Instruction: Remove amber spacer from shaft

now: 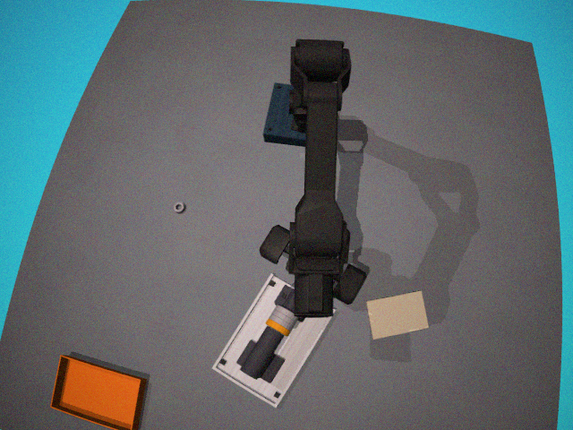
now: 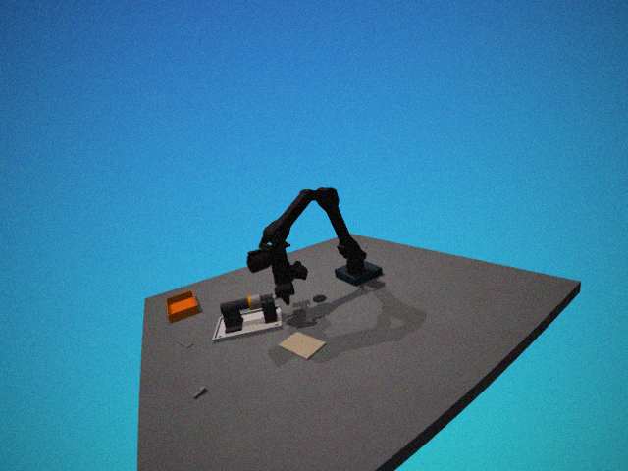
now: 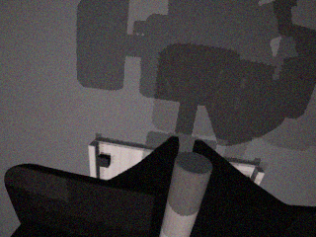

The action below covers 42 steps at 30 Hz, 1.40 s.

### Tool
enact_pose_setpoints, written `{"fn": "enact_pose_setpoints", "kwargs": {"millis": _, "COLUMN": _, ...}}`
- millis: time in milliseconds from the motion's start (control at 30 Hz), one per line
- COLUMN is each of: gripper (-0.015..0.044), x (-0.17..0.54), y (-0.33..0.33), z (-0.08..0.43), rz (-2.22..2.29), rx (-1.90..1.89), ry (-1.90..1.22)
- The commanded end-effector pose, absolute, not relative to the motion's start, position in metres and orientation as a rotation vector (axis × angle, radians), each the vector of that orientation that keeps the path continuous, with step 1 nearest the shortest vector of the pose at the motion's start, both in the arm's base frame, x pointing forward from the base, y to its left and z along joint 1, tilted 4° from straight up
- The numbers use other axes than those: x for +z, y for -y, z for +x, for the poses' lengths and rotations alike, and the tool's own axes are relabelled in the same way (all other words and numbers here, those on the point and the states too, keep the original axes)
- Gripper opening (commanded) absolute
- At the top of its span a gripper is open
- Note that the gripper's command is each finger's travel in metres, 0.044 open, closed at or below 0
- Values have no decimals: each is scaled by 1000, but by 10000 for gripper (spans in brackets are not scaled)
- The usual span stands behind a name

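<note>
My gripper (image 2: 287, 299) (image 3: 185, 145) is shut on the end of the light grey shaft (image 3: 184, 199); in the top view its fingertips are hidden under the arm. The big dark housing block (image 1: 261, 354) (image 2: 233, 306) stands on the white base plate (image 1: 301, 356) (image 2: 253, 324). The amber spacer (image 1: 277, 327) (image 2: 250, 302) is still on the shaft line, right beside the housing. Light grey spacers (image 1: 284, 315) (image 2: 260, 300) sit between it and the smaller dark support (image 1: 283, 296) (image 2: 270, 310). The shaft inside the spacers and housing is hidden.
An orange tray (image 1: 101, 391) (image 2: 183, 306) stands beyond the plate. A tan panel (image 1: 397, 314) (image 2: 301, 344) is beside the plate. A small grey ring (image 1: 179, 207) lies to the left in the top view. A small grey piece (image 2: 200, 392) lies near the table's front left.
</note>
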<state>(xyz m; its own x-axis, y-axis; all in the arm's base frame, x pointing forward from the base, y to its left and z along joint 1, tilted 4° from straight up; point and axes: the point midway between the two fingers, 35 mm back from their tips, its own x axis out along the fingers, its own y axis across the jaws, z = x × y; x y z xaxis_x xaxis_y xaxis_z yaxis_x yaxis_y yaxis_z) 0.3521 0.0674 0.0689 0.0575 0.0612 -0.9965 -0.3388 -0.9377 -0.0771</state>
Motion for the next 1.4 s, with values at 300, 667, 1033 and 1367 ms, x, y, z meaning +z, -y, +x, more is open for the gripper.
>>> {"fn": "enact_pose_setpoints", "kwargs": {"millis": 300, "gripper": 0, "x": 69, "y": -68, "z": 350, "rz": -2045, "rx": 1955, "ry": -282}}
{"fn": "enact_pose_setpoints", "kwargs": {"millis": 667, "gripper": 0, "x": 69, "y": -69, "z": 349, "rz": -2045, "rx": 1955, "ry": -282}}
{"fn": "enact_pose_setpoints", "kwargs": {"millis": 1033, "gripper": 0, "x": 69, "y": -69, "z": 348, "rz": -2045, "rx": 1955, "ry": -282}}
{"fn": "enact_pose_setpoints", "kwargs": {"millis": 1367, "gripper": 0, "x": 69, "y": -70, "z": 346, "rz": -2045, "rx": 1955, "ry": -282}}
